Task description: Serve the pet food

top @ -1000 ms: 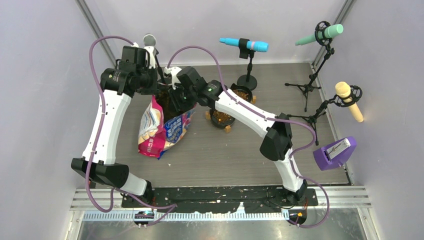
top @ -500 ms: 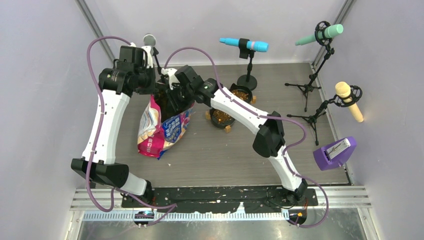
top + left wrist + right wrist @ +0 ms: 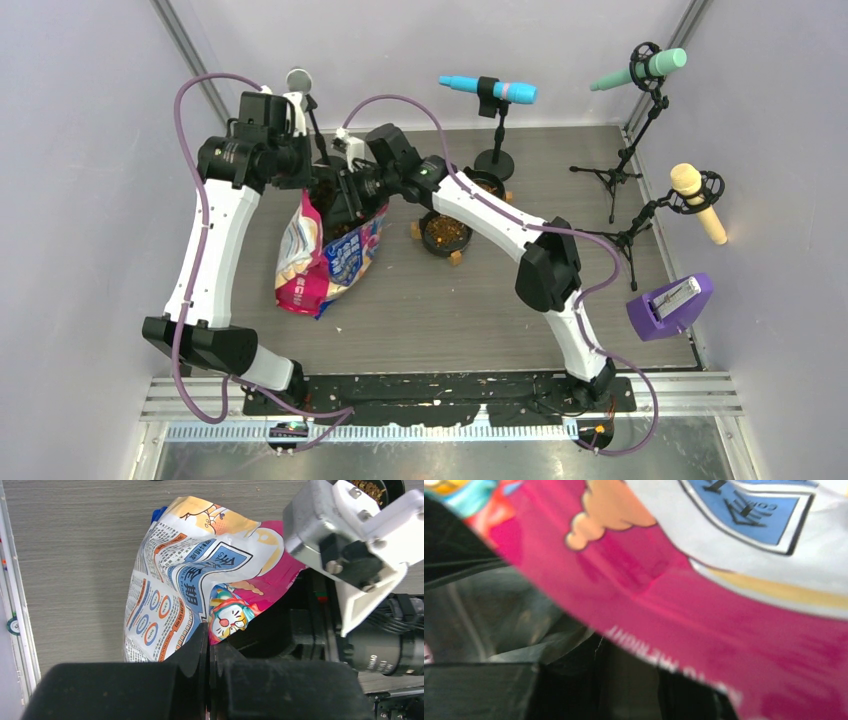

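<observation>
The pink-and-blue pet food bag (image 3: pixel 325 255) stands at the table's left middle, its mouth up. My left gripper (image 3: pixel 303 172) is shut on the bag's top edge; in the left wrist view the jaws (image 3: pixel 208 632) pinch the printed rim of the bag (image 3: pixel 200 575). My right gripper (image 3: pixel 345 198) is pushed into the bag's mouth. The right wrist view is blurred and filled by the pink bag wall (image 3: pixel 704 610), with dark fingers (image 3: pixel 566 685) below it, so their state is unclear. Brown kibble lies in two black bowls (image 3: pixel 445 232) (image 3: pixel 487 186).
Several microphone stands (image 3: pixel 497 150) (image 3: pixel 620 170) (image 3: pixel 640 235) stand at the back and right. A purple device (image 3: pixel 672 305) sits at the right edge. Grey walls close in on the left, back and right.
My right gripper has shifted slightly sideways in the bag's mouth, and its wrist has turned. The left gripper has kept its hold on the bag's rim.
</observation>
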